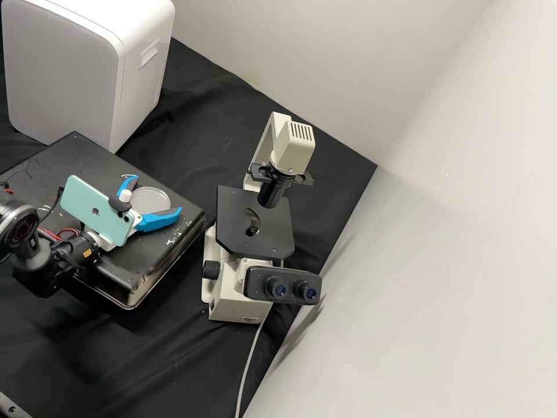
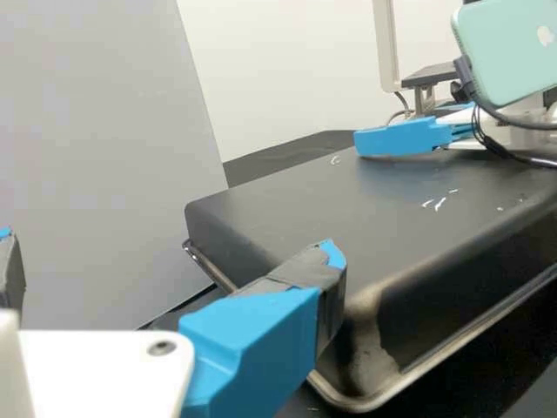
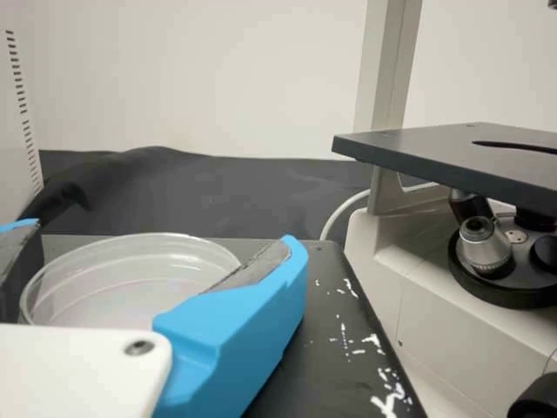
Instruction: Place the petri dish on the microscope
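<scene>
1. Fingers [image 3: 252, 305] of the right gripper [image 1: 158, 194]: spread wide, one on each side of the dish [image 3: 130, 279] and close to its rim. I cannot tell if they touch it.
2. Dish: lies flat on top of the tray [image 1: 87, 157], near the edge that faces the microscope [image 1: 243, 278].
3. Left gripper [image 2: 170, 248]: fingers wide apart with nothing between them, low at a tray corner, well apart from the dish.
4. Microscope: just beside the tray. Its stage [image 1: 255, 223] stands higher than the tray top.
5. Step in hand, as judged: the grasp. The dish is not yet lifted.
6. Next move calls for:
   - closing gently on the rim;
   - lifting level off the tray, high enough to clear the stage edge;
   - setting the dish down over the stage opening.
</scene>
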